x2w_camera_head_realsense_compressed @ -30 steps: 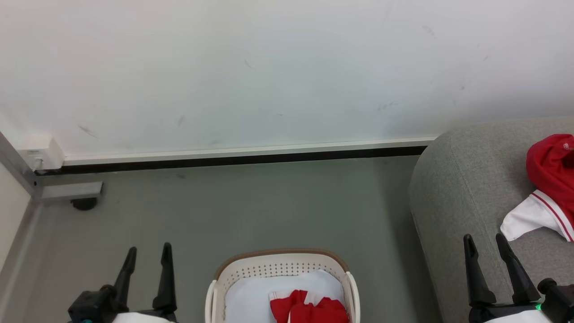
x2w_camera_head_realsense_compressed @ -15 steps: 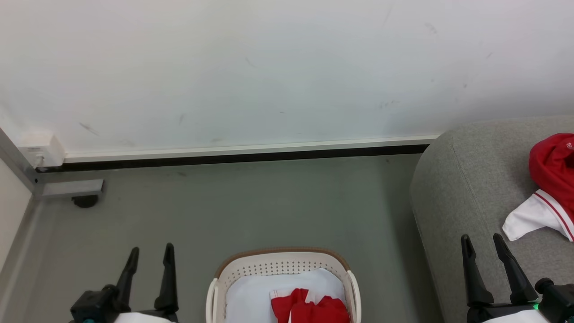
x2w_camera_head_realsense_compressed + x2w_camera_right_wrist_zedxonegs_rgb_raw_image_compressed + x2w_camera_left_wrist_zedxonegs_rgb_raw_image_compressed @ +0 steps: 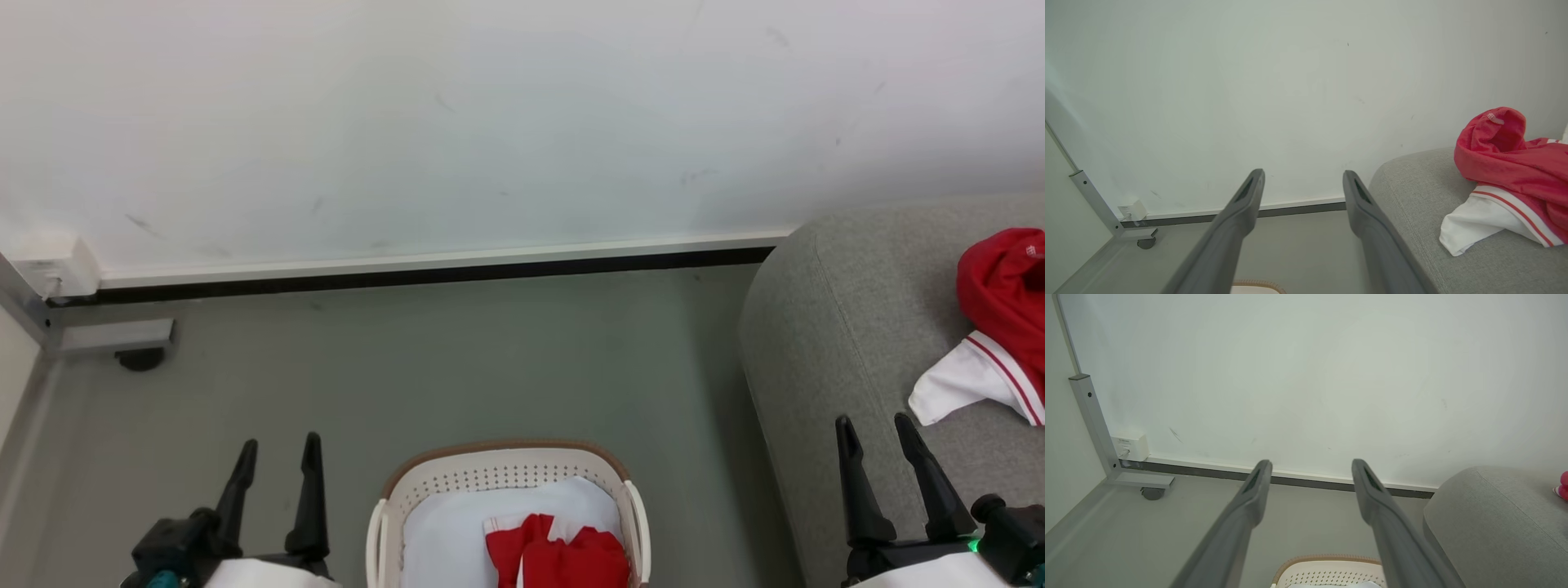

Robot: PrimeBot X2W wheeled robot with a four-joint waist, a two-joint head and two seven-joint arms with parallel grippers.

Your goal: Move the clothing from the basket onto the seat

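The cream basket [image 3: 506, 467] with a brown rim stands on the floor at the bottom centre, and a red-and-white garment [image 3: 559, 555] lies in it on a pale white liner [image 3: 445, 539]. Another red garment with a white striped panel [image 3: 992, 327] lies on the grey sofa [image 3: 833, 327] at the right, also seen as a garment [image 3: 1506, 179] on the sofa [image 3: 1412, 192]. My left gripper [image 3: 279, 453] stands open left of the basket, empty. My right gripper [image 3: 872, 429] stands open over the sofa's edge, empty. The left wrist view catches the basket rim [image 3: 1327, 563] and the sofa [image 3: 1490, 514].
A white wall [image 3: 490, 122] with a dark baseboard strip [image 3: 408, 278] runs behind the grey floor [image 3: 457, 367]. At the far left stands a grey metal frame with a caster [image 3: 137, 358] and a small white box [image 3: 49, 265] on the wall.
The whole head view has shifted slightly, so the camera moved. Both grippers stay open and empty, and the garments lie as before.
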